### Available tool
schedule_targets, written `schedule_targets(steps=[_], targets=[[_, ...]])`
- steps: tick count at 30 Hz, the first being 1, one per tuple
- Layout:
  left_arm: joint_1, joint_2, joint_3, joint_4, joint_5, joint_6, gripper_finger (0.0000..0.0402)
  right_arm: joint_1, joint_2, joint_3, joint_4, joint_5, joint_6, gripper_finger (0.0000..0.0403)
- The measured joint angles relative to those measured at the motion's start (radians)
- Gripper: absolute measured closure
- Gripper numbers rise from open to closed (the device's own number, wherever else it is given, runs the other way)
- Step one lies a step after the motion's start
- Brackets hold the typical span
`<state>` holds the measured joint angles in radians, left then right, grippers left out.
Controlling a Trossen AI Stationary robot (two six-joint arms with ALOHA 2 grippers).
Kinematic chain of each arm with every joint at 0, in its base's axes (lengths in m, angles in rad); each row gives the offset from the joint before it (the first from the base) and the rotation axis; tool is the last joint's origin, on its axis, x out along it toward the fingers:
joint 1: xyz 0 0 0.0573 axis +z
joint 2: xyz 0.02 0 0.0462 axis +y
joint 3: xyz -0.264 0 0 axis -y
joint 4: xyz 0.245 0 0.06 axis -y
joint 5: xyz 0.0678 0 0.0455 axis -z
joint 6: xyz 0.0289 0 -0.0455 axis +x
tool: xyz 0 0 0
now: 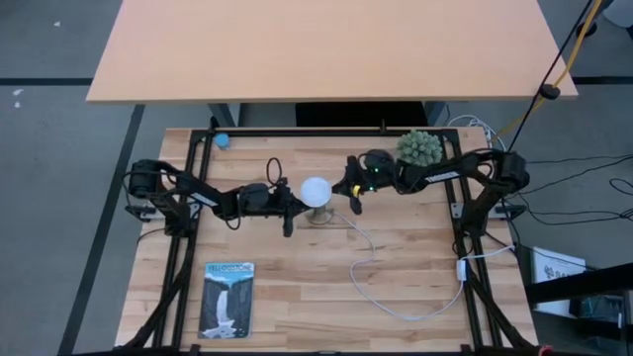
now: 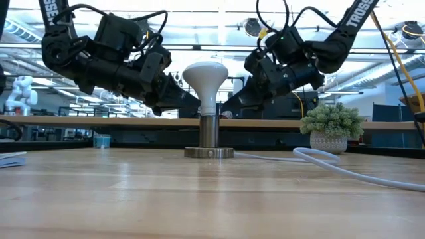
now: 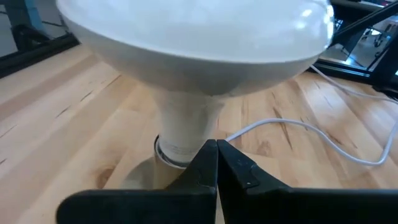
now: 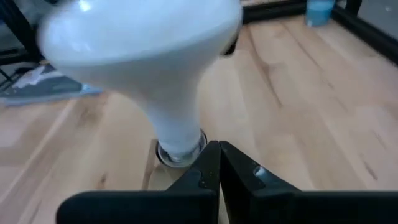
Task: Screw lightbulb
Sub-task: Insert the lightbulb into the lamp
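The white lightbulb (image 1: pixel 315 190) stands upright, its narrow base in the grey socket (image 2: pixel 210 136), whose round foot (image 2: pixel 209 153) rests on the wooden table. My left gripper (image 1: pixel 289 213) is shut just left of the bulb, its tips (image 3: pixel 217 149) level with the bulb's neck (image 3: pixel 183 134). My right gripper (image 1: pixel 353 198) is shut just right of the bulb, and a gap shows between the two. In the right wrist view its tips (image 4: pixel 218 149) stand beside the neck (image 4: pixel 177 134). My left gripper's shut fingers (image 3: pixel 205 165) stand right in front of the bulb's neck, low near the socket, coming level from the table's left. Whether they touch it I cannot tell.
A white cord (image 1: pixel 396 287) runs from the socket across the table's right half. A small potted plant (image 1: pixel 419 148) stands at the far right, a blue card (image 1: pixel 227 297) lies near left, and a small blue thing (image 1: pixel 222 140) sits at the far left.
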<state>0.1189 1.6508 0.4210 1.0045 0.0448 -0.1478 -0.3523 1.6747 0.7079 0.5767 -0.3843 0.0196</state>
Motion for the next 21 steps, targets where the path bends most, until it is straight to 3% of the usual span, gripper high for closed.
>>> schedule_targets(steps=[14,21], targets=[[0.017,0.0,0.0,0.001,0.002,0.002,0.0402,0.034,0.01,0.0,0.049,0.054,0.003,0.0403],[0.034,0.0,0.0,0.003,0.026,0.002,0.0402,0.031,0.01,0.005,0.029,0.145,0.021,0.0403]])
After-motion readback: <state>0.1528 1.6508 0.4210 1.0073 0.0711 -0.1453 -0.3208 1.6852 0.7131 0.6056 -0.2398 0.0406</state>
